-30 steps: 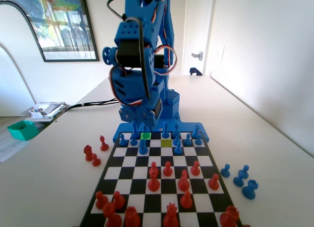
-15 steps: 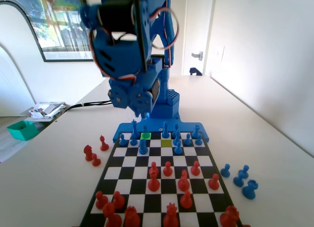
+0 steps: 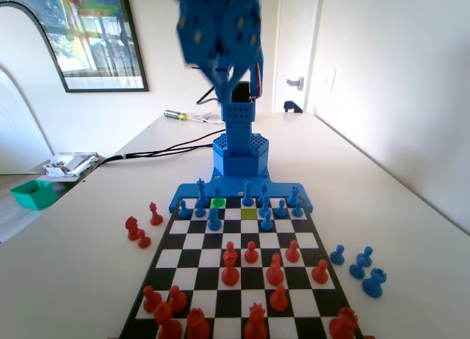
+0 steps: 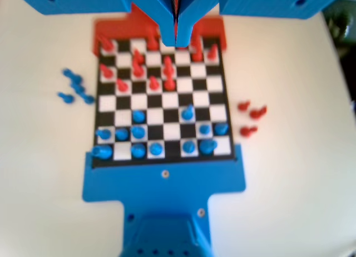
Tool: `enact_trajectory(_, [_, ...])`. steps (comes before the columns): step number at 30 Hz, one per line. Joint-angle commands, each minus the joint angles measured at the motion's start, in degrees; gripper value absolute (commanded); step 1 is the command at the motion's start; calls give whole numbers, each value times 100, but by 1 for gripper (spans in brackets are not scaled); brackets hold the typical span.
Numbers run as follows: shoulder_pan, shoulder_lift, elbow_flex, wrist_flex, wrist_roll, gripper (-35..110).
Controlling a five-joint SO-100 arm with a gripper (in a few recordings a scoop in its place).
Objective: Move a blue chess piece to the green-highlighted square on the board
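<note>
Green-highlighted square (image 3: 217,202) holds a blue piece, far below the fingers (image 4: 176,31), which hang pressed together, empty, high above the board (image 4: 161,101), likely to survey it.

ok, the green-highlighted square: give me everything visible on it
The green-highlighted square is one bright, saturated green board square, the same size as its neighbours. In the fixed view it lies in the row nearest the blue arm's base, left of centre. It looks occupied: a blue piece seems to stand on it. Blue pieces sit close by, one just in front of it. A duller olive square lies one row nearer the camera, to the right. The gripper is high above the board, jaws together.
</note>
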Motion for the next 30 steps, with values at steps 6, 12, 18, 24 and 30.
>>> enact_trajectory(6, [-378, 2312, -123, 510, -615, 1])
enact_trajectory(12, [-615, 3612, 817, 343, -870, 1])
enact_trajectory(18, [-659, 4597, 1881, -237, -976, 1])
enact_trajectory(24, [-633, 5203, 2487, -844, -1011, 1])
enact_trajectory(30, [-615, 5537, 2558, -923, -984, 1])
